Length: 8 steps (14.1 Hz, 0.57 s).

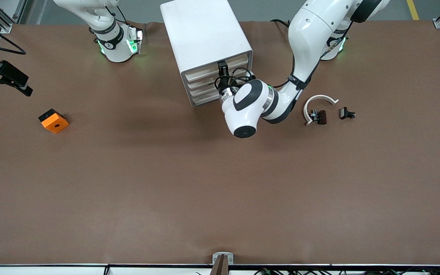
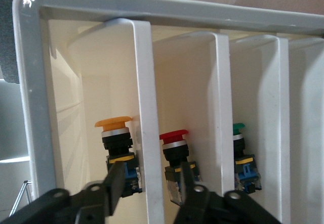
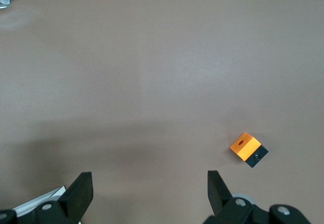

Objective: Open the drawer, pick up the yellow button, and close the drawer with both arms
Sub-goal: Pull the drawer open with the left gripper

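Observation:
The white cabinet (image 1: pixel 204 34) stands between the arms' bases, its open beige compartments toward the front camera. My left gripper (image 1: pixel 222 70) is at the upper compartments. In the left wrist view my left gripper (image 2: pixel 150 171) is open, one finger on each side of a white wall (image 2: pixel 147 92), with gaps showing. The orange-capped button (image 2: pixel 116 133) on a dark body stands in the compartment beside that wall. My right gripper (image 3: pixel 149 178) is open and empty, high over bare table; it shows at the left edge of the front view.
A red-capped button (image 2: pixel 173 138) and a green-capped one (image 2: pixel 239 133) stand in the neighbouring compartments. The orange square block (image 1: pixel 54 120) lies toward the right arm's end. A white arc (image 1: pixel 319 100) and small black clips (image 1: pixel 346 113) lie toward the left arm's end.

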Motion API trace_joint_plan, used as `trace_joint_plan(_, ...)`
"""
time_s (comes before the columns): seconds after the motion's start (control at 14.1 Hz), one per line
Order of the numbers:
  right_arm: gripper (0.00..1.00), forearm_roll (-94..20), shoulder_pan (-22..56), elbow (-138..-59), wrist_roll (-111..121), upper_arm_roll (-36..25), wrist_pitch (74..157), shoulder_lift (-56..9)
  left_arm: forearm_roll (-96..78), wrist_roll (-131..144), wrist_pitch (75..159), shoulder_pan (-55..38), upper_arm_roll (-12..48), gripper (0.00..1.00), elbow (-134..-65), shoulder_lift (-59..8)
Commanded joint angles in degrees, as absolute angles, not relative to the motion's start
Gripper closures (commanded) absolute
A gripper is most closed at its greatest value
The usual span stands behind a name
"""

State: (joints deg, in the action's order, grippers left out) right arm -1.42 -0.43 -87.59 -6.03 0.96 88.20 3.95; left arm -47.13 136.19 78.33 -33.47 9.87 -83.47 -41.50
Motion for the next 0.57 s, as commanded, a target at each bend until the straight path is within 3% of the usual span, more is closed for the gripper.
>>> trace_joint_plan(0.0,0.00,-0.9,-1.0,-86.5,-5.6,1.4,88.2,3.6,-48.3,137.2,77.7,-32.7,9.8,0.85,-84.0,-41.0)
trace_joint_plan(0.5,0.00,-1.8,-0.8,-85.9,-6.4,1.5,91.2,3.3,-48.5,137.1,78.0,-29.6,7.6,0.91,-82.4,-41.5)
